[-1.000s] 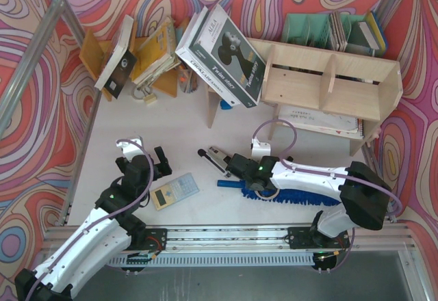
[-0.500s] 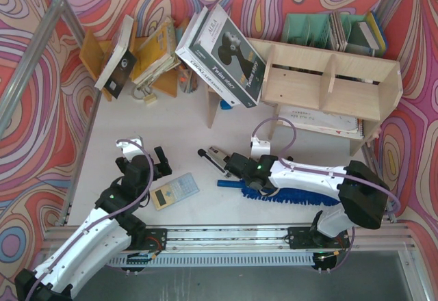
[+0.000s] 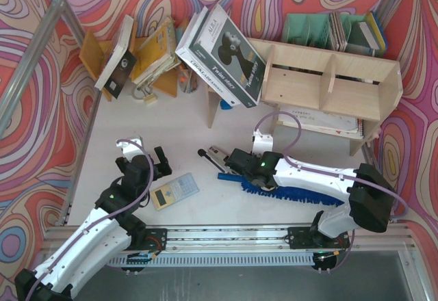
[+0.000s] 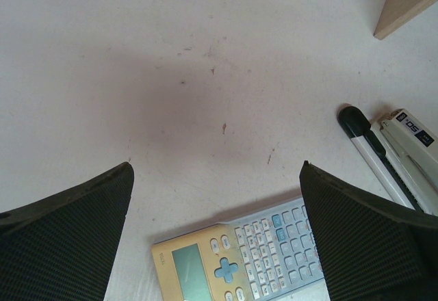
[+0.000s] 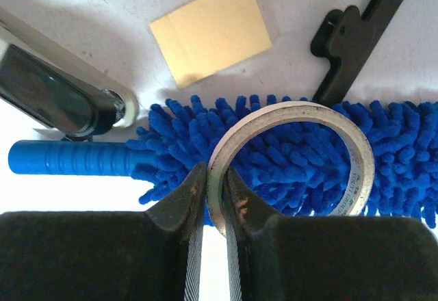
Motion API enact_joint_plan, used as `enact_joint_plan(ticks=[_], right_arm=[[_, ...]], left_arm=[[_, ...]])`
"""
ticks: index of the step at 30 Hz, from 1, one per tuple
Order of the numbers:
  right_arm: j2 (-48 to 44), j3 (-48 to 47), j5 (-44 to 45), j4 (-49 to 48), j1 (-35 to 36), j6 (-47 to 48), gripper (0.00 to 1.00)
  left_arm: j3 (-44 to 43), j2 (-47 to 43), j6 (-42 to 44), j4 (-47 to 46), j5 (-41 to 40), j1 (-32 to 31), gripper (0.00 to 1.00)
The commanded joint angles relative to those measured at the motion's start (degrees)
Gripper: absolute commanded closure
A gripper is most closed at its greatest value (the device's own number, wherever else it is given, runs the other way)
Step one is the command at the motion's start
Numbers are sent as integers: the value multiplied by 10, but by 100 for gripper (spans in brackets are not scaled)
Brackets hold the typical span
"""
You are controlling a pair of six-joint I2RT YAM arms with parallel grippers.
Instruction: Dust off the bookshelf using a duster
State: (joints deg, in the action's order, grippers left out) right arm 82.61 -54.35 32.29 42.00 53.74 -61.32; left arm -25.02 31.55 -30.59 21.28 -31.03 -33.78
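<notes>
Top external view: the duster (image 3: pixel 294 196) lies flat on the table (image 3: pixel 178 137) at lower centre-right of the frame, mostly under the right arm. It is well apart from the bookshelf (image 3: pixel 328 82) at upper right.

In the right wrist view, the right gripper (image 5: pixel 215 185) pinches the near rim of a tape roll (image 5: pixel 301 108), its 2 fingers closed on the band. The ring rests on the duster's blue pile, with the handle jutting to the left of the frame.

The left gripper (image 4: pixel 217 171) hangs with fingers spread wide, empty, over bare table just above a calculator (image 4: pixel 246 250).

By this evidence the job has hardly begun: neither arm holds the duster, the tape roll apparently needs clearing first, and all the dusting of the shelf remains.
</notes>
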Motion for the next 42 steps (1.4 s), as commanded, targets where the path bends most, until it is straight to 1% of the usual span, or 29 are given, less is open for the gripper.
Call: enact_joint_plan(ticks=[1,7,12,20,25,35,42], right_arm=[[25,-35,33,-3,1,11,77],[62,-52,9,-36,-24,29,74],[98,-62,-9,-41,-39,29,72],[91,-50,-12,-59,-62,46,71],[74,-33,-31,-82,-62,67,67],[109,-31,-42,-89,-62,61,67],[116,-37,-35,-86,-62,66,74]], left_arm=[[7,-4,6,-6,3,-1,2],[7,-6,6,-5,3,-1,2],[8,-8,6,-5,3,-1,2],[8,-4,6,-7,4,-1,2],[7,-2,6,-9,4,-1,2],[7,1,6,-9,4,-1,2],[7,1,6,-8,3,-1,2]])
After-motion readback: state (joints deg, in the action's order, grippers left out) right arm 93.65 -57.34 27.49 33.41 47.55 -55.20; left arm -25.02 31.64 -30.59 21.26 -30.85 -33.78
